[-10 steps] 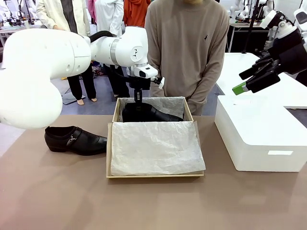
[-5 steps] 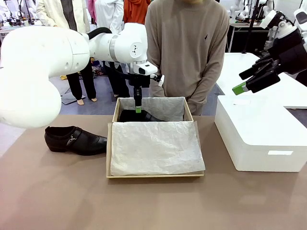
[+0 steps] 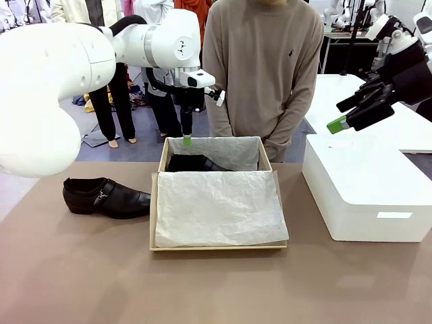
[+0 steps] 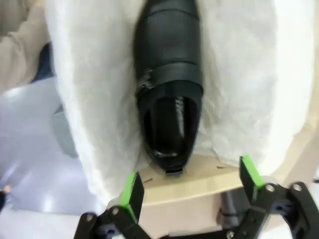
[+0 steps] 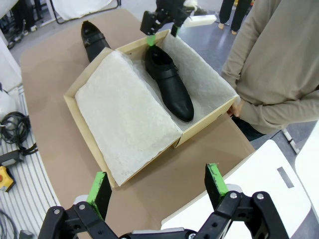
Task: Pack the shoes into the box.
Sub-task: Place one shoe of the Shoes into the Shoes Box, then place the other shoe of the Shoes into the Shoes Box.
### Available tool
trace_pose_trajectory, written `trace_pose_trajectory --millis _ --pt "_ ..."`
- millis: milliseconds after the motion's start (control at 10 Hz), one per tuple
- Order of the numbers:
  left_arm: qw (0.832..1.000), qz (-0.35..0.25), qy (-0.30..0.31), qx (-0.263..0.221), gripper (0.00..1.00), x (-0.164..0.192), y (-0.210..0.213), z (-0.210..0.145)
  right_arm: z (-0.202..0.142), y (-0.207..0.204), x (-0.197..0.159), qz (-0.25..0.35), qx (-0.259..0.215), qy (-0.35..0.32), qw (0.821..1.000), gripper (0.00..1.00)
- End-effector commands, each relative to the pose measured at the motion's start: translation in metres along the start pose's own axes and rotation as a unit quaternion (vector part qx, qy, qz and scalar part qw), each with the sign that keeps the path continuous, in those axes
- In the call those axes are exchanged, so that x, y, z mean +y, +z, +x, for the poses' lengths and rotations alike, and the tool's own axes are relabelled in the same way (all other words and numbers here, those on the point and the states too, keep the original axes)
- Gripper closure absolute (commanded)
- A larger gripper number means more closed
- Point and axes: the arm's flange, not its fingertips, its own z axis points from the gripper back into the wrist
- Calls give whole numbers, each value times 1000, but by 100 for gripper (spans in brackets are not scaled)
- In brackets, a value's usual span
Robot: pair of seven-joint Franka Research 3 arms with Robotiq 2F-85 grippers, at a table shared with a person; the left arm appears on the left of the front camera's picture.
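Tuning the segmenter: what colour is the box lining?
White tissue paper, clearest in the right wrist view.

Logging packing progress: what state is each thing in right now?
box, open, tissue-lined.
first shoe, lying inside the box.
second shoe, on the table, left of the box.
left gripper, open, empty, above the box.
right gripper, open, empty, raised.

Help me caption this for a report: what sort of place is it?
Probably a robotics lab: a white robot arm over a worktable, cables on the floor, and a person standing behind the shoebox.
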Motion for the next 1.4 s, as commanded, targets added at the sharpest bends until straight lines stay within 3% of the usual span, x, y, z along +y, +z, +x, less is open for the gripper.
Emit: trace_pose_trajectory --millis 0,800,1000,1300 --pt "1000 29 9 -7 0 -1 6 10 1 0 -1 5 -7 0 1000 0" --pt "1000 24 1 -13 0 1 3 12 1 0 -1 5 -7 0 1000 0" --pt "998 53 -3 -29 0 -18 33 -29 1 0 -1 5 -7 0 1000 0" --pt "998 52 -19 -43 0 -36 55 -98 1 0 -1 5 -7 0 1000 0"
